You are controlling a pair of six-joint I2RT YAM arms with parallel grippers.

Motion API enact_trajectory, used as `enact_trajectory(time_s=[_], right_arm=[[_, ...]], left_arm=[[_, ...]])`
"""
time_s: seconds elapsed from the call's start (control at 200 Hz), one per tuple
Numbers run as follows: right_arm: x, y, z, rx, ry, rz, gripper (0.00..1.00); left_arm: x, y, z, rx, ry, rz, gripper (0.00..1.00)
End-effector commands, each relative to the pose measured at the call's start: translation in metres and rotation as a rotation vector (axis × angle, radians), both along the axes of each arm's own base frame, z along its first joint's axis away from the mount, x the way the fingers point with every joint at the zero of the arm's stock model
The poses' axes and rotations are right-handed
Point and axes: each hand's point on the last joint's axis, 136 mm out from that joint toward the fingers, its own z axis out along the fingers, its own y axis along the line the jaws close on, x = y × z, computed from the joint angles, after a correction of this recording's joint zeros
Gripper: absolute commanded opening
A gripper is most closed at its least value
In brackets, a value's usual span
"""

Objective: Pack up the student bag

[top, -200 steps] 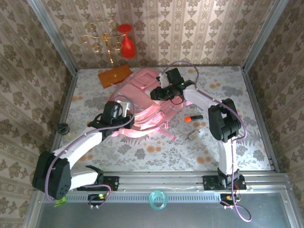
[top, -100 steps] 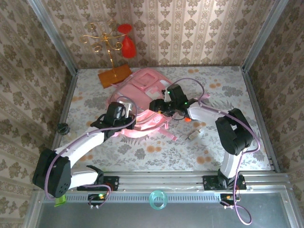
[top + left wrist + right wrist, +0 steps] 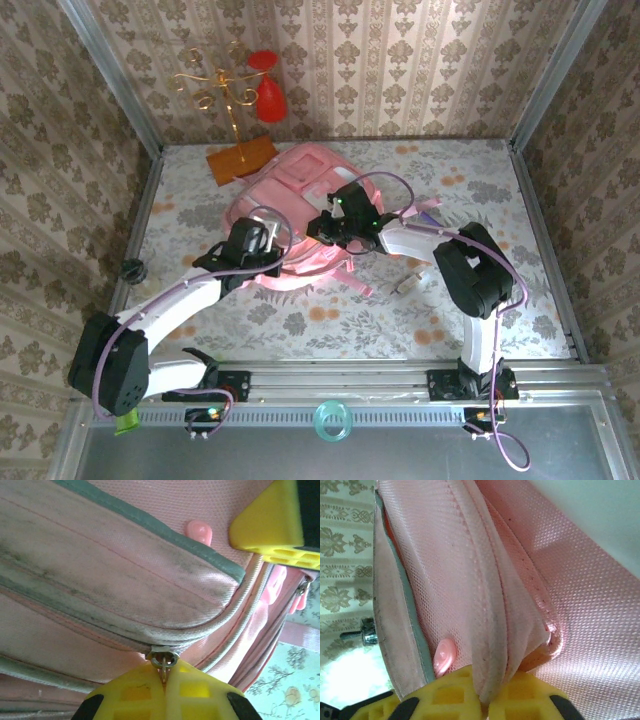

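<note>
The student bag (image 3: 300, 190) is a big pink backpack lying in the middle of the table. My left gripper (image 3: 262, 250) sits at its near left edge. In the left wrist view, the left gripper (image 3: 165, 674) has its yellow fingers shut on the metal zipper pull (image 3: 164, 659) of the student bag (image 3: 115, 575). My right gripper (image 3: 323, 228) is over the bag's near right part. Seen from the right wrist, the right gripper (image 3: 488, 700) is shut on a fold of the student bag (image 3: 485, 605) beside a pink snap button (image 3: 444, 656).
An orange flat folder (image 3: 240, 158) lies at the back left, next to a gold stand (image 3: 228, 90) with a red piece (image 3: 268, 95). A small white item (image 3: 412, 283) lies right of the bag. A black knob (image 3: 131, 269) is at the left edge, a teal ring (image 3: 333, 420) on the near rail.
My right gripper came from the bag's far side toward the near side and has closed on a fabric fold. The left gripper kept its hold on the zipper pull.
</note>
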Motion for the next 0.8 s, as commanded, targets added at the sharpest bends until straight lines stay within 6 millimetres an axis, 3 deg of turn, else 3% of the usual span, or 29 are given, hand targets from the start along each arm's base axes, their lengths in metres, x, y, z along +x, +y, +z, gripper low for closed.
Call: enact_trajectory(time_s=[0.0, 0.265, 0.41, 0.575, 0.695, 0.795], right_arm=[[0.019, -0.028, 0.010, -0.068, -0.101, -0.039, 0.00], [0.025, -0.063, 0.023, -0.150, -0.162, 0.093, 0.00], [0.023, -0.076, 0.020, -0.220, -0.166, 0.231, 0.00], [0.039, -0.101, 0.021, -0.241, -0.152, 0.253, 0.00], [0.050, -0.113, 0.023, -0.242, -0.136, 0.231, 0.00], [0.052, -0.108, 0.030, -0.198, -0.133, 0.209, 0.14]], left_arm=[[-0.006, 0.022, 0.004, 0.134, -0.008, 0.007, 0.00], [-0.002, 0.030, 0.006, 0.179, 0.004, 0.003, 0.00], [-0.001, 0.029, 0.011, 0.193, 0.011, -0.020, 0.00], [-0.005, 0.027, 0.015, 0.174, 0.038, -0.056, 0.00], [-0.015, 0.009, 0.017, 0.094, 0.058, -0.127, 0.00], [-0.024, -0.015, 0.019, 0.017, 0.065, -0.199, 0.00]])
